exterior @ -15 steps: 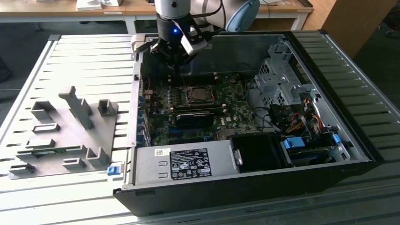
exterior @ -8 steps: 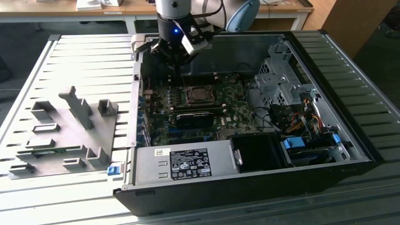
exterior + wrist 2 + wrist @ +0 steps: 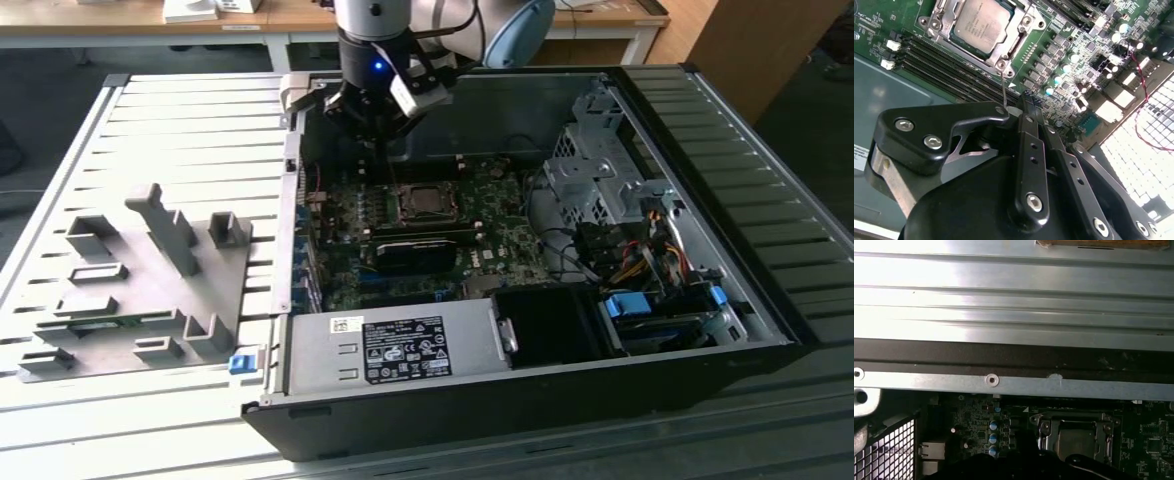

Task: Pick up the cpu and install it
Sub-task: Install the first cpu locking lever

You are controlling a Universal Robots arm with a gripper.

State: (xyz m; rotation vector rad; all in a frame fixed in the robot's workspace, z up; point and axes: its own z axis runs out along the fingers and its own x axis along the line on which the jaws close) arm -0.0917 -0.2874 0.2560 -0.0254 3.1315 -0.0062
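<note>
In the exterior view, nearest sits the open PC case (image 3: 534, 400) on the slatted desk (image 3: 174, 130), with the power supply (image 3: 387, 350) along its near edge and drive cables (image 3: 654, 260) toward the exterior view's right. Grey fixture block (image 3: 134, 290) lies on the desk just beside the case, at the exterior view's left. Farther in, the motherboard (image 3: 400, 250) lies flat in the case; the cpu (image 3: 424, 203) sits in its socket, metal top showing, and the retention frame (image 3: 1004, 47) surrounds it in the second wrist view. Cpu (image 3: 979, 22) looks seated flat there, and is also visible in the first wrist view (image 3: 1076, 442). End effector (image 3: 380, 125) hangs above the board just behind the socket, apart from the cpu, nothing seen gripped. In the second wrist view the end effector (image 3: 1021, 107) has black fingers (image 3: 1026, 145) close together, clenched on nothing. A thin lever wire (image 3: 1004, 90) stands up near the fingertips. Farthest, the case's back wall (image 3: 1014, 385) and more desk slats.
</note>
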